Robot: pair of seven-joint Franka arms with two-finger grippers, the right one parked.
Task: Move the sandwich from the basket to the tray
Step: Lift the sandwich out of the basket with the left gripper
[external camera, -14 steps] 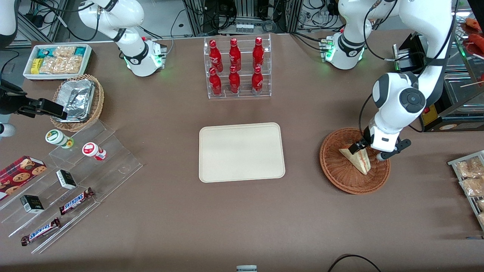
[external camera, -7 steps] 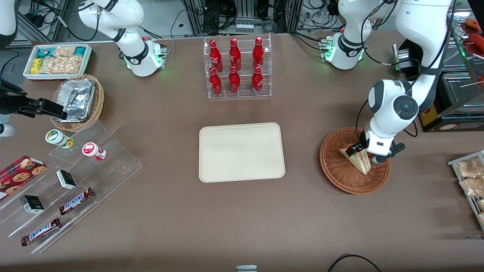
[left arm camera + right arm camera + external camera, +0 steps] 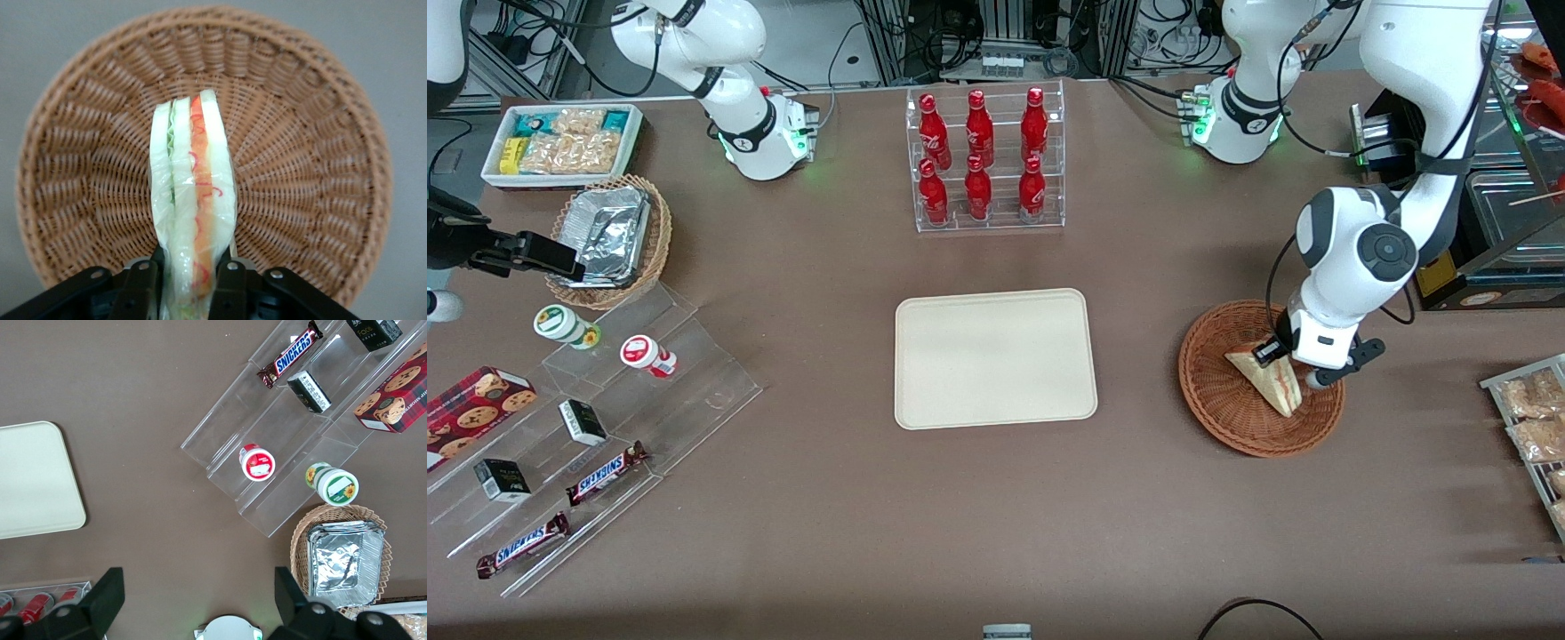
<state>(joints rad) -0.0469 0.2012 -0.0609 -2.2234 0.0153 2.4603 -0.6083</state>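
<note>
We see the sandwich (image 3: 193, 200) pinched at its broad end by our gripper (image 3: 188, 283), clamped on it over the basket (image 3: 1218, 391); bare table separates the basket's rim from the tray (image 3: 996, 357).

Bare table lies between basket (image 3: 1232, 409) and tray (image 3: 996, 357); the gripper (image 3: 1288, 363), clamping the sandwich (image 3: 1267, 380), hangs over the basket.
</note>
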